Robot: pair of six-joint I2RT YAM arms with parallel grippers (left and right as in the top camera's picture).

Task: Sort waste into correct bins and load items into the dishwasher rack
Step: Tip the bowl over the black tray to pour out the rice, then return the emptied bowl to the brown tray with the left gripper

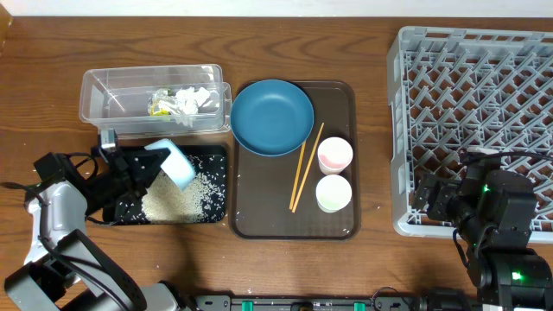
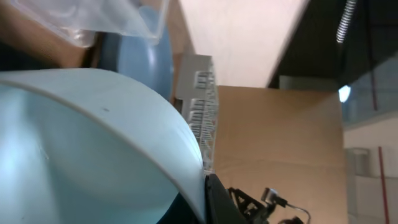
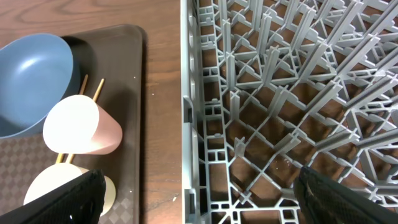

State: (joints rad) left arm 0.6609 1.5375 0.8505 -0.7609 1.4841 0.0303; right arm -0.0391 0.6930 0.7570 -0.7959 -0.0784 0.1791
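My left gripper (image 1: 149, 166) is shut on the light-blue bowl (image 1: 178, 164), holding it tilted over the black tray (image 1: 218, 155), where the rice grains (image 1: 177, 200) lie. In the left wrist view the bowl (image 2: 81, 149) fills the lower left of the frame. The yellow-green wrapper (image 1: 160, 105) and white tissue (image 1: 194, 99) lie in the clear tub (image 1: 95, 95). The deep-blue dish (image 1: 272, 117), chopsticks (image 1: 306, 167), pink cup (image 1: 334, 155) and green cup (image 1: 333, 193) sit on the brown tray. My right gripper (image 3: 199, 205) is open and empty over the front left edge of the grey rack (image 1: 475, 104).
The brown serving tray (image 1: 259, 226) lies between the black tray and the rack. A strip of bare wood (image 3: 163, 124) separates the brown tray from the rack (image 3: 280, 93). A few grains lie on the table by the black tray.
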